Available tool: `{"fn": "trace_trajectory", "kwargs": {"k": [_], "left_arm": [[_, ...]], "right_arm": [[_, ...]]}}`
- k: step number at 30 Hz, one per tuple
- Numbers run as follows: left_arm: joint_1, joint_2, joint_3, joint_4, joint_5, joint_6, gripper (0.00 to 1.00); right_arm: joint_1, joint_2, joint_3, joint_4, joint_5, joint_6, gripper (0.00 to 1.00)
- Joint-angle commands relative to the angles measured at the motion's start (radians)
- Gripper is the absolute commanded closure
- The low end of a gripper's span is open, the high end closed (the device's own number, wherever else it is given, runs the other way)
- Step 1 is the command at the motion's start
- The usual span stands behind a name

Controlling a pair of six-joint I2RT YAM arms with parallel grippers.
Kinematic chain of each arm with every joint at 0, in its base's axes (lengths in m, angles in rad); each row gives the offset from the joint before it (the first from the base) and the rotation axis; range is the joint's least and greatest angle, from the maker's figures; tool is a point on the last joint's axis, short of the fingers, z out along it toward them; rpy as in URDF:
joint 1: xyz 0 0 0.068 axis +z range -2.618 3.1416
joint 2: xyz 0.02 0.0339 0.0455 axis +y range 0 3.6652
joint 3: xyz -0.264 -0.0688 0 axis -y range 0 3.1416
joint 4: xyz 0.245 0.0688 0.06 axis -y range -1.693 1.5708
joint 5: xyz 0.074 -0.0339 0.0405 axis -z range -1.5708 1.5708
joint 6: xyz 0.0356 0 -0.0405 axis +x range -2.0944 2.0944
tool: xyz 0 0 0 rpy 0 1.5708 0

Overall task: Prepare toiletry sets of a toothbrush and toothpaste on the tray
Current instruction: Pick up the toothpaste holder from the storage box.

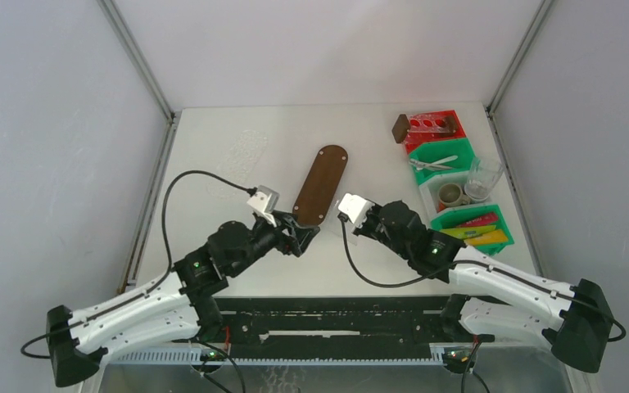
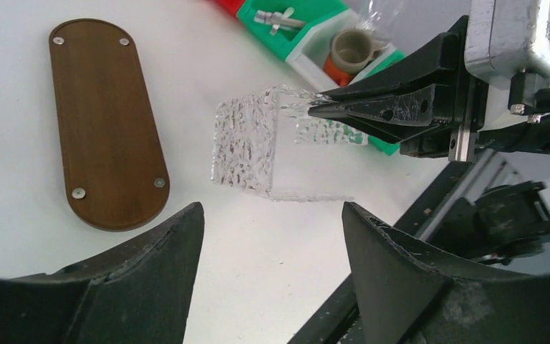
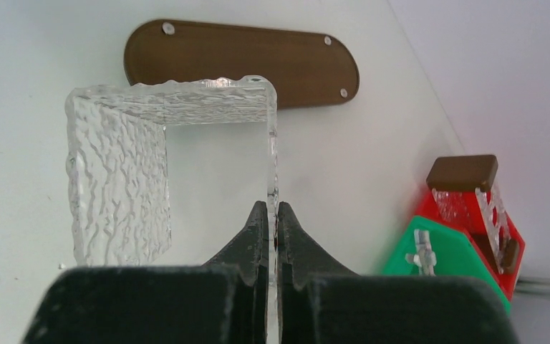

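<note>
Right gripper (image 3: 273, 209) is pinching one thin wall of the clear textured holder (image 3: 118, 179) at frame centre, below the tray (image 3: 243, 61). Left gripper (image 2: 272, 213) is standing wide and empty. The holder is looking rigid, light and probably slick, so a wall edge is likely the best hold.

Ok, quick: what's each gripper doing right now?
Left gripper: open, holding nothing.
Right gripper: shut on one wall of the clear textured holder.

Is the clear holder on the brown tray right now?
No, the right fingers pinch the clear holder beside the brown tray, apart from it.
</note>
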Motion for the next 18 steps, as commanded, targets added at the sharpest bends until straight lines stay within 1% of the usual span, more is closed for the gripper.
{"fn": "trace_trajectory", "kwargs": {"k": [1,3,9,12,18], "left_arm": [[-0.046,0.065,0.084,0.036,-0.166,0.097,0.27],[-0.047,0.100,0.089,0.060,-0.169,0.100,0.30],[-0.048,0.212,0.098,0.157,-0.150,0.099,0.33],[-0.048,0.260,0.108,0.188,-0.144,0.108,0.35],[-0.048,0.330,0.118,0.234,-0.114,0.105,0.43]], "right_arm": [[0.030,-0.037,-0.015,0.130,0.055,-0.008,1.00],[0.047,-0.032,-0.019,0.136,0.075,-0.007,1.00],[0.095,-0.004,-0.021,0.144,0.141,-0.005,1.00],[0.102,-0.010,-0.021,0.145,0.146,0.002,1.00],[0.118,-0.007,-0.028,0.152,0.149,0.000,1.00]]}}
